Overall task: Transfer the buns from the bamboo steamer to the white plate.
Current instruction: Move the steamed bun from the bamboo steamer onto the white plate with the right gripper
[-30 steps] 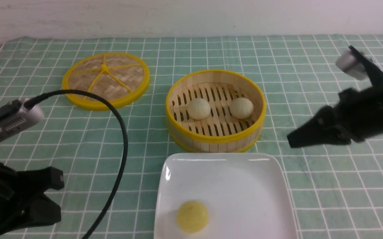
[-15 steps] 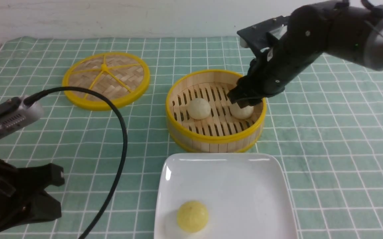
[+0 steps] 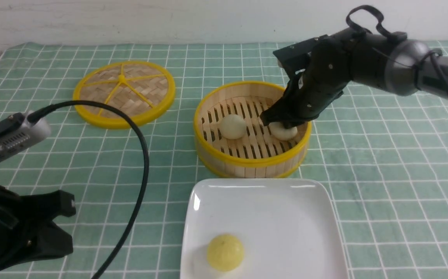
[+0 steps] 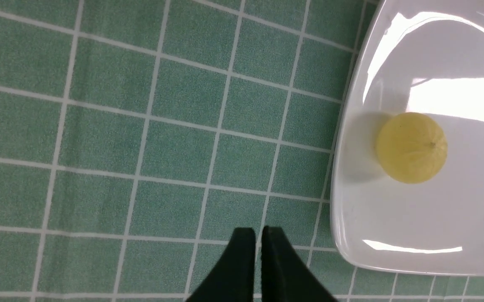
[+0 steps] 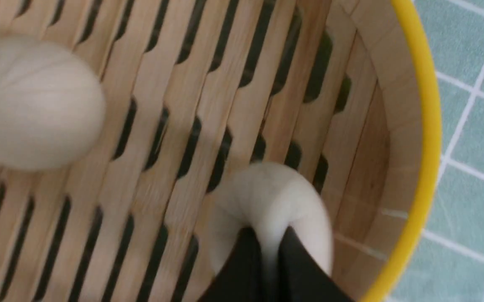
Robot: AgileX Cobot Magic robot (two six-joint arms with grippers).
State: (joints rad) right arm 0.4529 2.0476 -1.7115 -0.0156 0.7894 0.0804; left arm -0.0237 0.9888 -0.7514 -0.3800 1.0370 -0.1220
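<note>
In steamer point(image 3: 251, 162), right pincer point(image 3: 281, 123) atop bun point(image 3: 287, 133)

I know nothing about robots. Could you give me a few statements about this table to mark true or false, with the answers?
1. The steamer holds two pale buns, a left bun and a right bun. True.
2. The plate is bare. False: a yellow bun lies on it.
3. The lid covers the steamer. False: it lies on the cloth, apart from the steamer.
4. The right gripper is at the right bun. True.
5. The left gripper holds a bun. False: it is shut on nothing, over the cloth.
</note>
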